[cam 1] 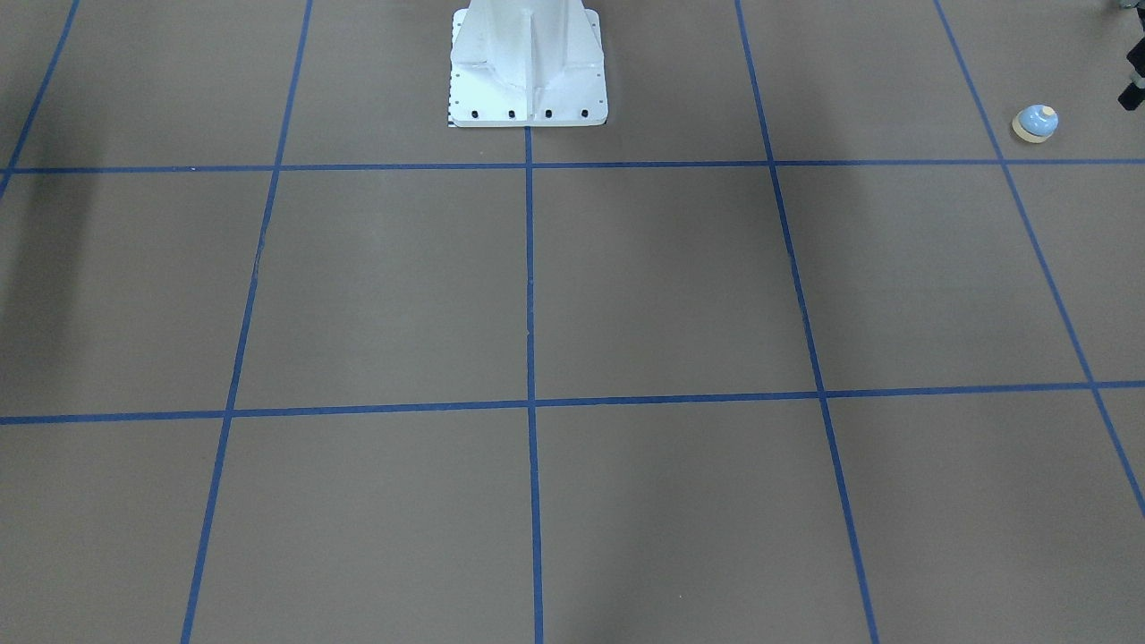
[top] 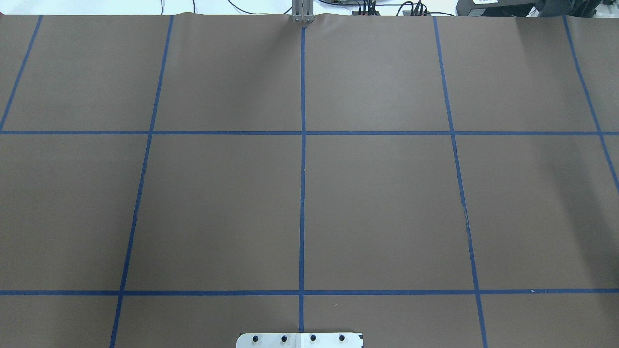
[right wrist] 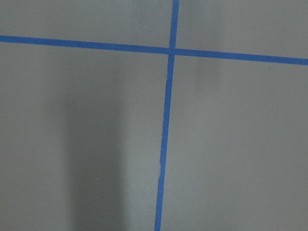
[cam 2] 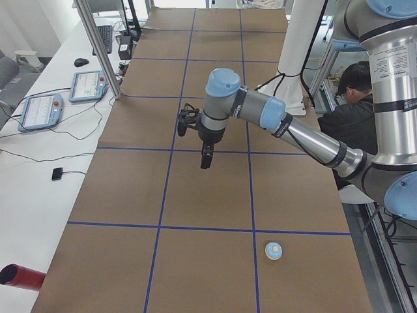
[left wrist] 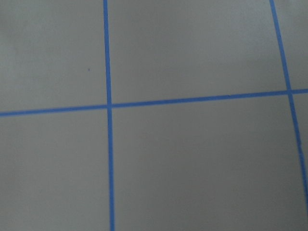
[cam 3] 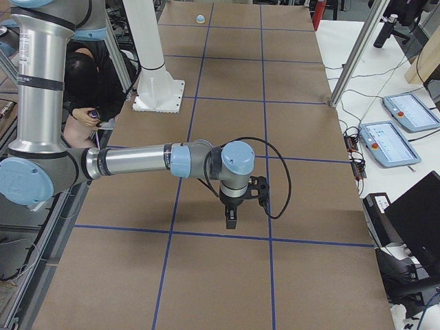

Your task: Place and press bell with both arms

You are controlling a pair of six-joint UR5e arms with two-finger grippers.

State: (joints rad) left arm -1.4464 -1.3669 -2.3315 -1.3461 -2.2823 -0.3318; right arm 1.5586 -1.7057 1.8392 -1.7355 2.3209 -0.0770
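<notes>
The bell (cam 1: 1035,122), a light-blue dome on a cream base, stands upright on the brown table near the robot's left end. It also shows in the exterior left view (cam 2: 273,250) and, very small, in the exterior right view (cam 3: 200,18). My left gripper (cam 2: 204,163) hangs pointing down above the table, well apart from the bell. My right gripper (cam 3: 230,223) hangs pointing down over the table's other end. Both show only in the side views, and both are open. The wrist views show only bare table and blue tape lines.
The white pedestal (cam 1: 528,72) stands at the robot's side of the table. A red cylinder (cam 2: 19,277) lies off the table's left end. A seated person (cam 2: 352,104) is behind the robot. Teach pendants (cam 3: 392,141) and a metal post (cam 3: 354,55) are on the far side.
</notes>
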